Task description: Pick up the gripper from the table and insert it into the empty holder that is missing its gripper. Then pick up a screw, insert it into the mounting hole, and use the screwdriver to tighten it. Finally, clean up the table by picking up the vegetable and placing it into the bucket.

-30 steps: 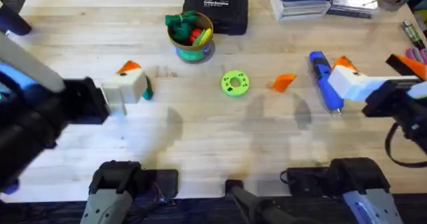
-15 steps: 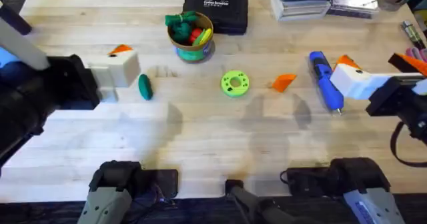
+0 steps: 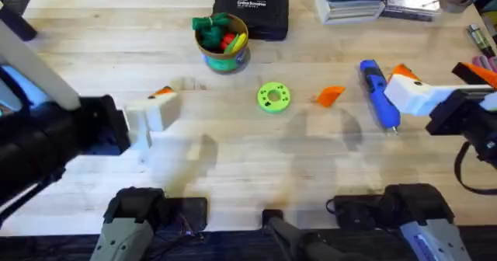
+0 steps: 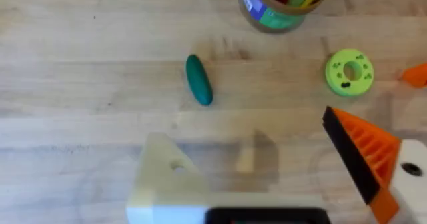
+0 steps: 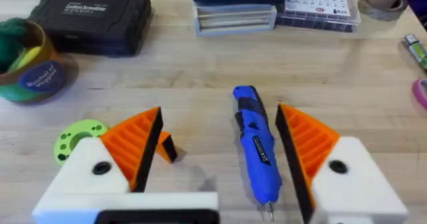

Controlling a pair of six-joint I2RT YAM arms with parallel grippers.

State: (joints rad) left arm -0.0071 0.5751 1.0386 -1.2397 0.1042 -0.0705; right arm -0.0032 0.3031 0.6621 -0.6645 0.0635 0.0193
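The loose orange gripper (image 3: 330,95) lies on the table (image 3: 248,160) right of centre, also seen in the left wrist view (image 4: 417,75). My left gripper (image 3: 159,104) hovers open at the left. One of its fingers is the plain white holder (image 4: 167,177) with a small hole, the other carries an orange pad (image 4: 363,151). The dark green vegetable (image 4: 199,79) lies ahead of it, hidden under it in the overhead view. My right gripper (image 5: 219,111) is open astride the blue screwdriver (image 5: 257,144), apart from it. The bucket (image 3: 224,43) stands at the back. The screw is out of view.
A bright green disc with holes (image 3: 273,97) lies between the bucket and the orange wedge. A black case (image 3: 252,11) and stacked boxes (image 3: 365,1) line the far edge. Bare wood stretches across the near half of the table.
The left gripper pulled back to the left, uncovering the vegetable, then moved right and nearer and now covers it again in the overhead view. The right gripper barely shifted.
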